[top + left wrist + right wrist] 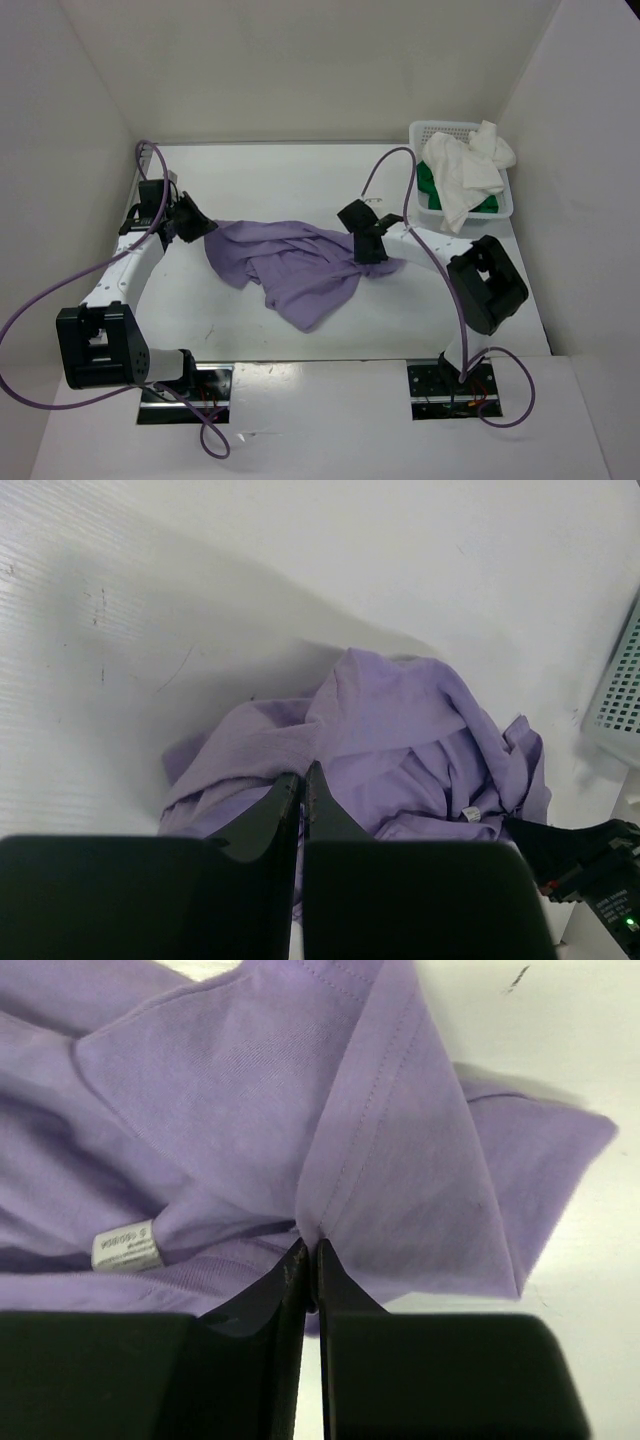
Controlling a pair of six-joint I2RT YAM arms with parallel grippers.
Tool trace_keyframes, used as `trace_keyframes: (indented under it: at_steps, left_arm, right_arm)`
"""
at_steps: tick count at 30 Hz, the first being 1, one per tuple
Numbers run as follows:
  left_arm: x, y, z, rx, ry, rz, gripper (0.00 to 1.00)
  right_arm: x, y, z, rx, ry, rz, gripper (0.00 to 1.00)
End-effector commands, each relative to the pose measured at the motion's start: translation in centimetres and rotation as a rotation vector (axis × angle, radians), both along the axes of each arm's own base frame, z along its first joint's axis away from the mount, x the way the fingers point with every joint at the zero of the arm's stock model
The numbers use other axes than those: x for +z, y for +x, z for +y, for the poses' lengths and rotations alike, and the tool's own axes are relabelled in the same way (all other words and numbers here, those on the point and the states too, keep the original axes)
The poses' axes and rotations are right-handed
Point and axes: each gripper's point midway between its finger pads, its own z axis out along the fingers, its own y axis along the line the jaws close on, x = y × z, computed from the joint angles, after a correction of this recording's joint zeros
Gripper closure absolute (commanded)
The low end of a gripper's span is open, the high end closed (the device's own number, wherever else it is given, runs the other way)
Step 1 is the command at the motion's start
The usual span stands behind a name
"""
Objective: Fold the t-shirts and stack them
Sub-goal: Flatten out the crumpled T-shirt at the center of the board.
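Top external alone shows white shirt (465, 172), green shirt (427, 183); left claw (196, 222), right claw (372, 250) pinch lavender shirt (300, 272)

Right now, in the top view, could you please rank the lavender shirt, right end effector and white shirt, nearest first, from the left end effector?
1. Lavender shirt: in its grip, centre.
2. Right end effector: centre-right.
3. White shirt: far right.

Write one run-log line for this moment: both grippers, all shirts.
left gripper: shut on lavender t-shirt | right gripper: shut on it | white t-shirt, green t-shirt: in basket
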Motion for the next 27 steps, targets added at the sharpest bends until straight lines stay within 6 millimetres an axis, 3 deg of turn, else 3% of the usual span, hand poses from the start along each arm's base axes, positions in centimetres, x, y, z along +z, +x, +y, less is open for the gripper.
trace_keyframes:
  at_steps: [1,2,4,5,7,9,10,11,12,14,15,17,18,19,22,23,24,27]
  left_arm:
    - [1.4,0.7,-0.2,-0.029,0.009,-0.05,1.0]
    - [2.5,0.8,-0.4,-0.037,0.004,-0.071,1.0]
    - [4.9,0.9,-0.4,-0.03,0.002,-0.119,1.0]
    - [6.0,0.7,-0.4,-0.03,0.004,-0.136,1.0]
    - [11.1,0.9,-0.4,-0.024,0.008,-0.249,1.0]
    - [14.2,0.6,-0.6,-0.032,0.009,-0.304,1.0]
    - [17.5,0.6,-0.6,-0.033,0.018,-0.374,1.0]
    - [19.1,0.2,-0.5,-0.023,0.028,-0.4,1.0]
    - [20.9,-0.1,-0.2,-0.02,0.052,-0.441,1.0]
    - [24.4,-1.1,1.1,0.029,0.098,-0.508,1.0]
    - [28.3,-1.7,1.5,0.038,0.136,-0.591,1.0]
    - [31.6,-2.9,2.1,0.078,0.173,-0.65,1.0]
    - [32.9,-3.0,2.4,0.086,0.19,-0.674,1.0]
    - [36.2,-4.2,2.5,0.1,0.213,-0.751,1.0]
    - [39.5,-5.4,3.7,0.164,0.272,-0.804,1.0]
    - [41.6,-6.3,4.2,0.195,0.296,-0.85,1.0]
    - [42.6,-6.9,4.3,0.208,0.301,-0.875,1.0]
    - [44.1,-7.4,4.7,0.226,0.326,-0.906,1.0]
  right_arm:
    - [6.6,1.7,0.5,-0.026,0.054,-0.148,0.89]
    - [7.7,1.3,0.2,-0.026,0.053,-0.147,0.91]
    - [12.7,1.6,-0.1,-0.041,0.107,-0.25,0.92]
    - [14.1,1.2,-0.6,-0.046,0.108,-0.265,0.94]
    - [19.0,1.6,-1.1,-0.063,0.135,-0.363,0.97]
    - [24.1,1.4,-2.2,-0.062,0.146,-0.451,0.99]
    - [25.9,1.4,-3.0,-0.083,0.132,-0.495,1.0]
    - [27.8,1.4,-3.4,-0.089,0.134,-0.534,1.0]
    - [31.5,1.3,-3.9,-0.086,0.156,-0.61,1.0]
    - [35.8,1.1,-4.9,-0.104,0.173,-0.706,1.0]
    - [39.6,0.8,-5.5,-0.109,0.2,-0.786,1.0]
    - [43.3,0.1,-6.6,-0.122,0.219,-0.868,1.0]
    - [46.6,-0.8,-7.6,-0.129,0.238,-0.941,1.0]
    - [47.6,-1.0,-8.0,-0.134,0.232,-0.96,1.0]
    - [52.5,-3.1,-9.2,-0.148,0.277,-1.078,1.0]
    - [53.8,-3.6,-9.6,-0.154,0.297,-1.111,1.0]
    - [56.1,-5.0,-10.4,-0.167,0.352,-1.165,1.0]
    - [59.3,-6.7,-10.9,-0.163,0.429,-1.244,1.0]
